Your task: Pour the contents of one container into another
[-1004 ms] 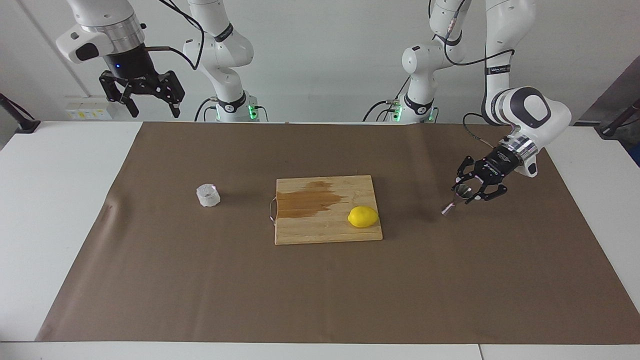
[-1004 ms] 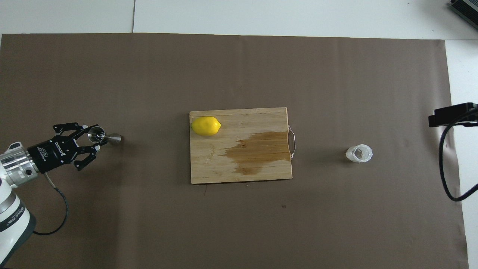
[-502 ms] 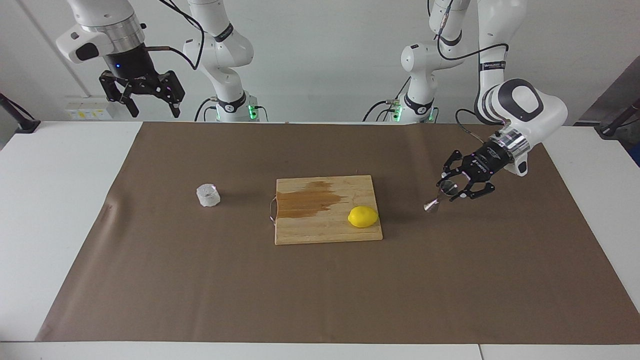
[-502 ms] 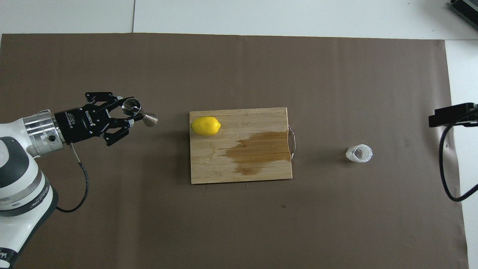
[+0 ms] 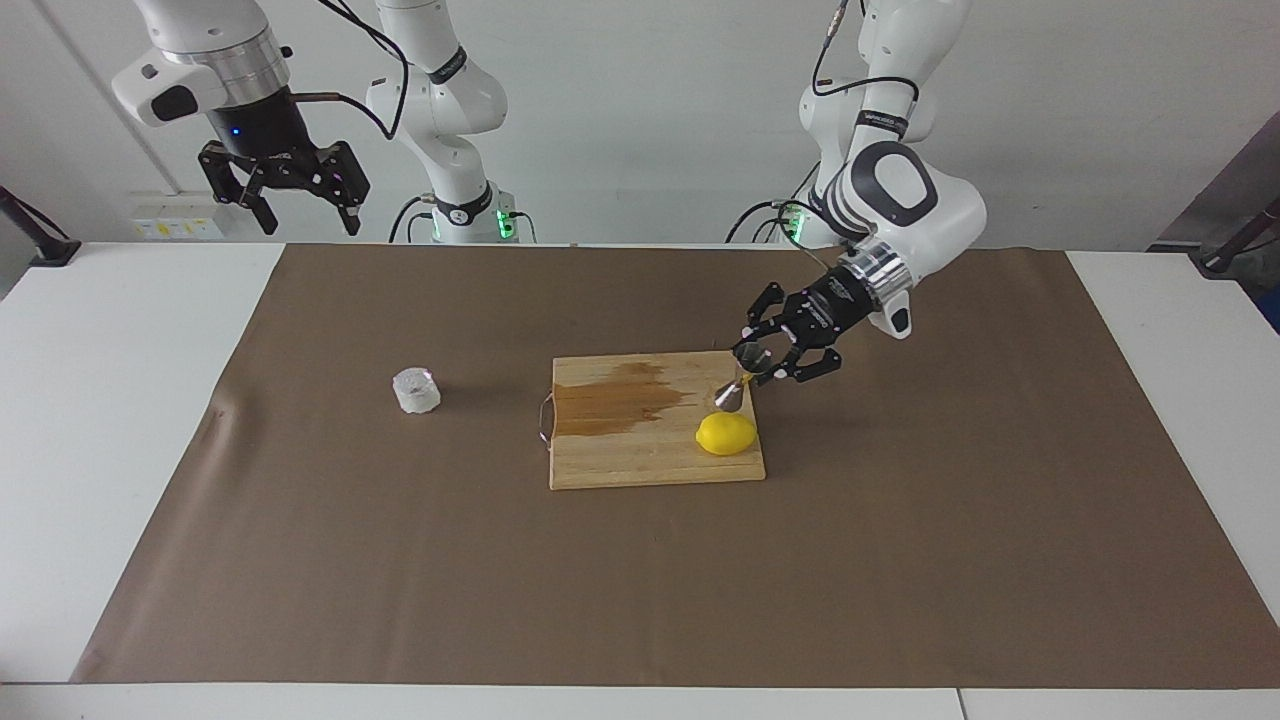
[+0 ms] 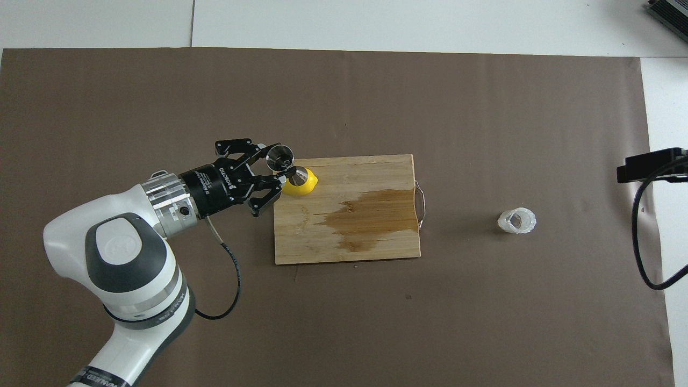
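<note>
I see my left gripper (image 5: 752, 366) clenched on the tilted steel jigger (image 5: 738, 385) over the cutting board (image 5: 640, 462) corner by the lemon (image 5: 726, 434), the glass cup (image 5: 416, 391) standing well off the board toward the right arm's end, where the right gripper (image 5: 300, 212) waits released in the air.

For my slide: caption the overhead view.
Left gripper carries the steel jigger over the cutting board's lemon corner.

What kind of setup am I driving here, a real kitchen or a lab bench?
Likely a lab bench dressed as a bar: bare white wall, brown paper sheet on a white table, only props: cutting board, lemon, jigger, glass cup.
</note>
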{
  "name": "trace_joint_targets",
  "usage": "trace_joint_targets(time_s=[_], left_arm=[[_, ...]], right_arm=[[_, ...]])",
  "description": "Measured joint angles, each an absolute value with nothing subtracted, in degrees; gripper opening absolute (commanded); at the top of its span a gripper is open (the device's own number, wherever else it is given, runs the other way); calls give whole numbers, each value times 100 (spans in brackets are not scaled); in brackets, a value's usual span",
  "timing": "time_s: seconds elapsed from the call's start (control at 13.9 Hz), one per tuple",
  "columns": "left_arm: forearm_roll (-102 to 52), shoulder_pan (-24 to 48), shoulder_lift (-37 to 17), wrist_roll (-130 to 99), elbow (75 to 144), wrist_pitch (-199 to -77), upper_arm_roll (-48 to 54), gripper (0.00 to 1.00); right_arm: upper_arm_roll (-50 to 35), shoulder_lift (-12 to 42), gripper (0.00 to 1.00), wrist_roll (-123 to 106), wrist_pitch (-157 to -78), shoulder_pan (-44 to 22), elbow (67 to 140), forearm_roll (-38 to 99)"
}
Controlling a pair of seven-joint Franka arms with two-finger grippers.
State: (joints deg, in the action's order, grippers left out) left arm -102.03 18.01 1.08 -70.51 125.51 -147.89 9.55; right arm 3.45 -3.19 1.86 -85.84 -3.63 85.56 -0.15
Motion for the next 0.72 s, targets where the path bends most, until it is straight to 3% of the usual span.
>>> trace_joint_targets(time_s=[0.36,0.72], left_arm=[[-10895,2955,-124,-7061,12283,-16063,978,0],[-10913,3331,-632,-6959,11808,-16420,1098,0]], right_arm=[[345,-319,100,186,-8583,-363,8556,-15],[345,-319,100,186,-8583,-363,8556,-15]])
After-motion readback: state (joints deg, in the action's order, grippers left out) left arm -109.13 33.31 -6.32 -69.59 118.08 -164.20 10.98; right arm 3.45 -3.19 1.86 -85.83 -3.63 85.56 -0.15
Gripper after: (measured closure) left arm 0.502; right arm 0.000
